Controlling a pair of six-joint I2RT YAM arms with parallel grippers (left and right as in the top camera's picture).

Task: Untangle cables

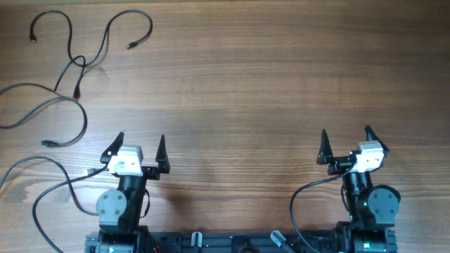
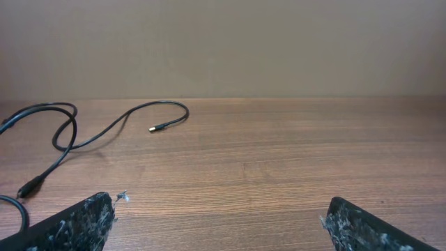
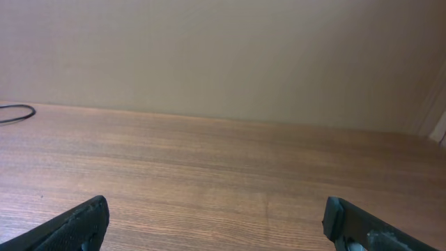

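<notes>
Seen from above, a brown wood-grain tabletop [image 1: 246, 70] carries thin black cables [image 1: 79, 63] in its far left corner. They lie as loose, wavy strands that cross one another at one spot, with small plug ends resting on the wood. One strand curves off the left edge.

Right of them and nearer the front edge is the left hand [image 1: 140, 137], its two dark fingers spread wide apart and holding nothing. It sits apart from the cables. Its wrist camera shows the cables [image 2: 104, 132] ahead and to the left, flat on the wood.

Far to the right, the right hand [image 1: 346, 131] is likewise spread wide and empty, well apart from the cables. Its wrist camera catches only a short loop of cable [image 3: 17, 111] at the left edge.
</notes>
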